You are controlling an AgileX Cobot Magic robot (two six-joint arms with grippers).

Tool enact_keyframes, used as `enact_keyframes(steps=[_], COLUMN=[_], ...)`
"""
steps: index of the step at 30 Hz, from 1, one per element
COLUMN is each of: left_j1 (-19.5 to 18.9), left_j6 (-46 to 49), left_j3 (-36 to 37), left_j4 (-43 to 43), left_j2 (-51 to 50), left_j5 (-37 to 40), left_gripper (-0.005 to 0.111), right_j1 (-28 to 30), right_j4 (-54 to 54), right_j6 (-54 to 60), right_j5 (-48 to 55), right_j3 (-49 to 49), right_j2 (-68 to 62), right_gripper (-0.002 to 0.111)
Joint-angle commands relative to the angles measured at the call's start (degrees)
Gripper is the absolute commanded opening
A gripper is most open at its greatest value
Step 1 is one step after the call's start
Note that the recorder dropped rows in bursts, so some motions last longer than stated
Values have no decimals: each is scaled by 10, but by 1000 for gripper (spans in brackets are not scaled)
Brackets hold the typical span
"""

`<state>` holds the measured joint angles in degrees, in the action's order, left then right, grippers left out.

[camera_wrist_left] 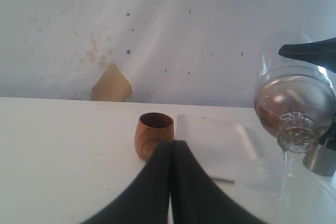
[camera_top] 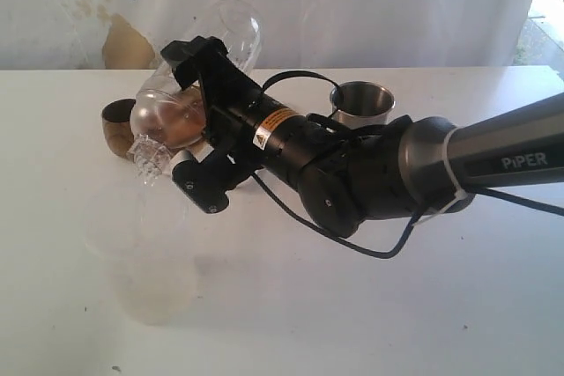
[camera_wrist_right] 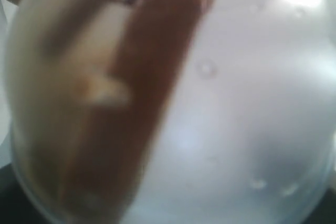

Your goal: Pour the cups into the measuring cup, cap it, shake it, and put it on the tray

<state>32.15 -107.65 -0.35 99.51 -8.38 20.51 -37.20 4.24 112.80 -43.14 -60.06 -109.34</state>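
Well, the white desk [camera_top: 352, 305] takes up most of what I see, and the big right arm [camera_top: 458, 160] reaches across it from the right. Its jaws stand wide and are clamped across the middle of the measuring cup [camera_top: 229, 28], which hangs in the air, tipped well over with its capped end low and clear liquid pooled inside. The white tray [camera_wrist_left: 210, 135] lies flat on the desk, bare, just beside the wooden cup [camera_top: 119, 125], so the measuring cup is nowhere near set down. The steel tumbler [camera_top: 361, 103] stands upright behind the arm. The left arm's jaws are pressed tight together, holding nothing, high over the desk. Smallest is the clear lid [camera_top: 150, 160], seated on the mouth. I'd judge the cup light but smooth and slippery, with thin plastic walls that could flex, and the sloshing liquid will shift its weight about. A firm hold round the straight middle looks wisest, never on the lid or the rounded bottom.
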Motion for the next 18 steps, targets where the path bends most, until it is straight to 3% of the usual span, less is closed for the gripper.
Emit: enact_keyframes(steps=[1,18], left_j1=[0,0], left_j6=[1,11], left_j3=[4,4], left_j4=[4,4], left_j2=[0,0], left_j5=[-2,-10], left_gripper=[0,0], right_j1=[1,3], right_j4=[11,15], right_j6=[14,69], right_j5=[-45,-51], right_j3=[-8,-8], right_j2=[6,6], right_gripper=[0,0])
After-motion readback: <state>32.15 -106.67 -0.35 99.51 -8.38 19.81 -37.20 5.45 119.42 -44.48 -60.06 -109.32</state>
